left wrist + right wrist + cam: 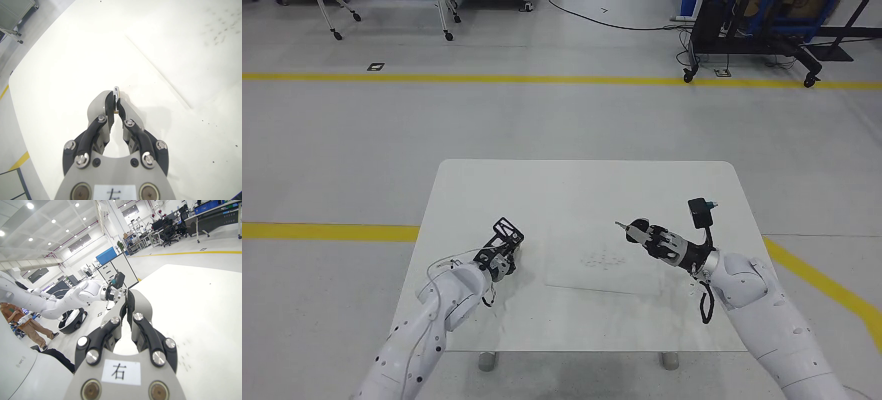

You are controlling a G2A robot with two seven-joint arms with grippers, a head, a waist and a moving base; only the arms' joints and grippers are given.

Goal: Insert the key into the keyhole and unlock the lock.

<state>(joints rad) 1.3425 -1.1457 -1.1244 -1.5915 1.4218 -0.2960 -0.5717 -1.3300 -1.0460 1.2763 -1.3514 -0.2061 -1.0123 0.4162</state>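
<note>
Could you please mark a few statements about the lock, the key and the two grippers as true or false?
1. The left gripper is shut on the lock. True.
2. The key is already in the keyhole. False: the right gripper holds it, well apart from the lock.
3. The right gripper is open. False: it is shut on the key.
4. Both grippers are over the white table. True.

A large robotics lab hall: pale floor [542, 120] with yellow lines [542, 77], benches [211, 217] with monitors [157, 224], office chairs [168, 228], a drawer cabinet [111, 271], rows of ceiling lights [30, 205].
</note>
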